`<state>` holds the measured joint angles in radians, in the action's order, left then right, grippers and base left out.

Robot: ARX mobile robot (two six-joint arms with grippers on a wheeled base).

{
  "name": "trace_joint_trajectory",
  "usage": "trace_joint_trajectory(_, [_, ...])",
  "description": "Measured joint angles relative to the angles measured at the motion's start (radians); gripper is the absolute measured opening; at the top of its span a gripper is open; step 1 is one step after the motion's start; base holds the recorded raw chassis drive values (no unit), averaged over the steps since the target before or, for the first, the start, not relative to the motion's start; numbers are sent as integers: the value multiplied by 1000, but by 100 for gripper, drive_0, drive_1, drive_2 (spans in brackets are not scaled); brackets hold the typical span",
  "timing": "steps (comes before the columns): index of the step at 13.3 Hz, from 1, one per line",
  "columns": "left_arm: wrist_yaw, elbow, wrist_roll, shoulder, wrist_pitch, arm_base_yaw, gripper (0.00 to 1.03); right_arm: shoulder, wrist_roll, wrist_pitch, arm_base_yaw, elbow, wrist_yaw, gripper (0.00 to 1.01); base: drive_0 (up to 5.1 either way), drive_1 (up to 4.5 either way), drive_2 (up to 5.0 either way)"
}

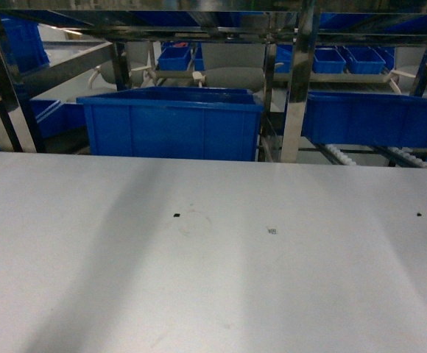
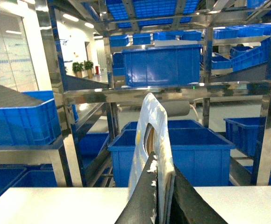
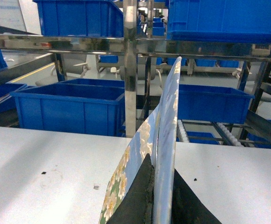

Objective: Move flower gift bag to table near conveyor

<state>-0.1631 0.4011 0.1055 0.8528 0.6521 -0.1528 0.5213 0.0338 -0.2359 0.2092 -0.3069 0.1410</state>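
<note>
Head view is mostly the table (image 1: 213, 294), big, pale and flat, and nothing of the task sits on it. Behind it we've got the conveyor (image 1: 298, 73), a steel rack with white rollers, loaded with blue bins (image 1: 169, 125). Neither arm shows up in this view.

The wrist views are where it gets interesting. In the right wrist view the flower gift bag (image 3: 166, 140) stands on edge, pinched in the right gripper (image 3: 161, 164), jaws narrow and clamped on its lower part, held above the tabletop with the rack just ahead. In the left wrist view the left gripper (image 2: 162, 164) is clamped the same way on a pale blue bag with a handle hole (image 2: 160, 116), facing the rack too. We honestly can't tell if that's the same bag or a second one.

So our read: pick-up done, carry close to done, set-down and release not yet done. Tiny black marks (image 1: 176, 215) dot the tabletop where it could go.
</note>
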Motion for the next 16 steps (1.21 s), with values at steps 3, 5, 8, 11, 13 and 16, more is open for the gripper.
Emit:
trace_joint_trajectory(3, [11, 0, 0, -3, 2, -7, 2, -11, 0, -2, -1, 0, 11, 3, -1, 416, -418])
trace_joint_trajectory(5, [11, 0, 0, -2, 2, -7, 2, -6, 0, 0, -1, 0, 11, 3, 8, 408, -393])
trace_joint_trajectory(8, [6, 0, 0, 2, 1, -3, 2, -4, 0, -1, 0, 0, 7, 3, 435, -58, -381])
trace_joint_trajectory(11, [11, -1, 0, 5, -2, -6, 2, 0, 0, -1, 0, 0, 8, 3, 157, -118, -52])
trace_joint_trajectory(13, [21, -1, 0, 1, 2, -12, 2, -2, 0, 0, -1, 0, 17, 3, 0, 0, 0])
trace_joint_trajectory(16, [10, -2, 0, -3, 3, -7, 2, -6, 0, -1, 0, 0, 10, 3, -3, 270, -276])
